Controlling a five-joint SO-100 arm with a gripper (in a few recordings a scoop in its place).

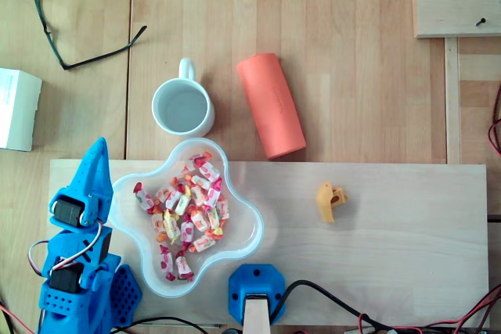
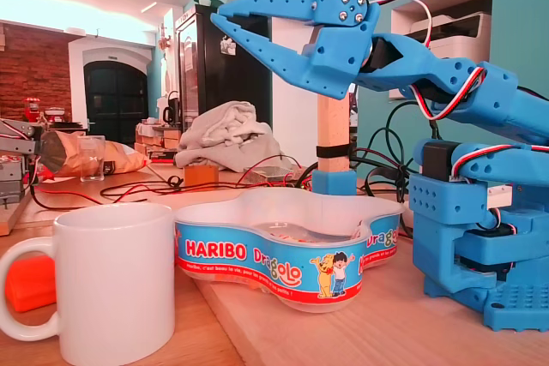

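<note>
Seen from overhead, one pair of glasses (image 1: 78,13) and one white box (image 1: 16,107) lie up-left of the tub (image 1: 244,234), and the gripper (image 1: 97,150) hangs at the tub's left rim, jaws shut and empty. One empty mug (image 1: 182,105) stands just above the tub of wrapped sweets (image 1: 186,213); one orange roll (image 1: 271,105) lies up-right of it, one yellow piece (image 1: 330,201) to its right.

The clear, lobed Haribo tub (image 1: 249,228) beside my end effector (image 2: 223,27) stands upright on the surface, holding a heap of wrapped sweets (image 1: 186,217).
</note>
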